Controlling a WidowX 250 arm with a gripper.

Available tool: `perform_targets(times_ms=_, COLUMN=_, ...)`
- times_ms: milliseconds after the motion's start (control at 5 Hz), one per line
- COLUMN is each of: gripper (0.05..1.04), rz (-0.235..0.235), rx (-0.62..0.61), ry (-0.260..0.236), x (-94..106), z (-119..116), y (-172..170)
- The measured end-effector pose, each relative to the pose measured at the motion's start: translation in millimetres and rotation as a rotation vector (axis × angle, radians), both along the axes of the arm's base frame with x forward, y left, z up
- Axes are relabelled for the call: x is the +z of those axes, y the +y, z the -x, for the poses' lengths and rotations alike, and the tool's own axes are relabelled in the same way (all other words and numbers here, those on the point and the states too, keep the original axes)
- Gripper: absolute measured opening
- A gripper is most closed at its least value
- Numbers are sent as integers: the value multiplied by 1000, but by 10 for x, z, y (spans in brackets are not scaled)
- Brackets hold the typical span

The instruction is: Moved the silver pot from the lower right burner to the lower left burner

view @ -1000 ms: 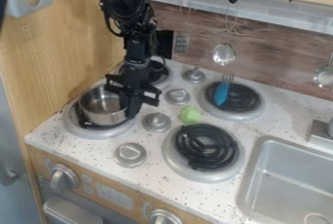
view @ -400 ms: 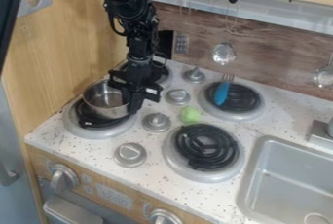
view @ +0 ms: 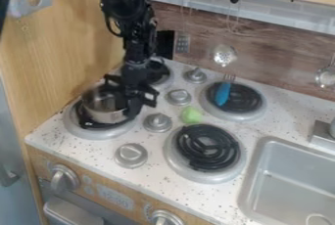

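Pot over the burner at the left of the frame, pincer at its right side

The silver pot is at left, below mid-height of the frame, over the lower left burner; I cannot tell whether its base touches the coil. The black arm comes in from the top edge, left of centre, and hangs down to the pot's right side. The pincer is at the rim there, overlapping the pot in the view. I cannot tell whether it is spread, pressed together or pinching the pot.

Behind the arm, a black burner coil partly shows. Right of centre, a blue fork lies across the upper right burner, tines pointing to the top of the frame. The lower right burner, just below the centre, has its black coil bare. A light green object sits just beside that burner's upper edge. Four grey knobs stand on the speckled white surface between and beside the burners.

At lower right is a grey sink, with part of a faucet above it. Against the brown wooden backing, a slotted spatula and a perforated ladle hang near the top middle. More knobs are on the wooden front, at bottom left and bottom centre.
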State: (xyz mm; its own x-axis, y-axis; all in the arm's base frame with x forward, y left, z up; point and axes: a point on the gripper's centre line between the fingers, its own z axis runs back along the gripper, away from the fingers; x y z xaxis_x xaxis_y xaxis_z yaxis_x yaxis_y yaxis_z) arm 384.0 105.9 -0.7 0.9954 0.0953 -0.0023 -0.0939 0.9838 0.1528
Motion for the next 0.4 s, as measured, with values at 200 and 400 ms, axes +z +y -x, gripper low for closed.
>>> perform_targets(times_ms=200, gripper=837, rz=-36, rx=1, ry=-52, x=359, z=6, y=-82)
perform_targets(times_ms=400, gripper=1030, rz=1, rx=-39, ry=-48, x=433, z=2, y=-278)
